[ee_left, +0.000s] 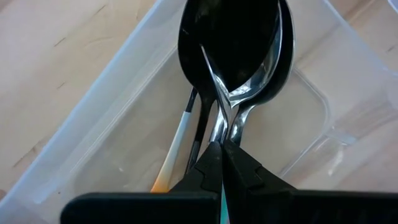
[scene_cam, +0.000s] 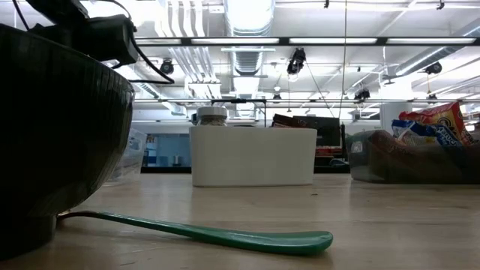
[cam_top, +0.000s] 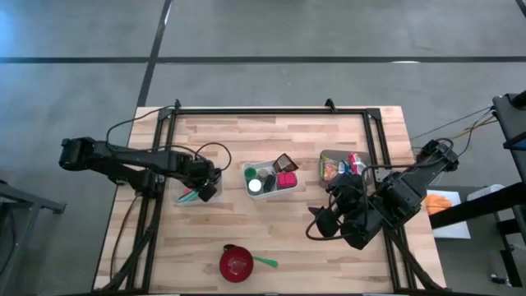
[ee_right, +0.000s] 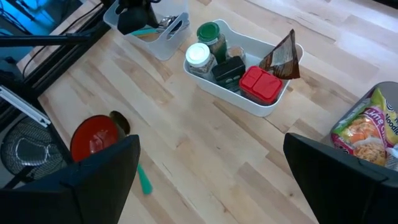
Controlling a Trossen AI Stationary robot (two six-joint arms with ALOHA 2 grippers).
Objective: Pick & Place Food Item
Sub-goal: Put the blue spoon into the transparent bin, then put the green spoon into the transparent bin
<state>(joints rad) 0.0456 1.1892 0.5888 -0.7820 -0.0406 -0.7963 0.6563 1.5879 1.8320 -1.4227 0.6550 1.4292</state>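
Reaching into the clear bin (ee_left: pixel 112 106) at the table's left, the left gripper (ee_left: pixel 222 163) has its fingers closed on a teal-handled spoon among the other spoons (ee_left: pixel 239 56), whose handles run lengthwise along the bin toward the fingertips, bowls pointing away. The right gripper (cam_top: pixel 322 226) hovers with fingers wide apart, holding nothing, well apart from the snack bag (ee_right: pixel 367 134) in the right-hand tray.

The left arm reaches in from the left edge of the bench, its gripper (cam_top: pixel 205 187) pointing downward with the fingers (ee_left: pixel 208 168) pressed together. The right arm is folded over the right side, its gripper (cam_top: pixel 319 226) held above the bench, fingers (ee_right: pixel 93 177) spread wide.
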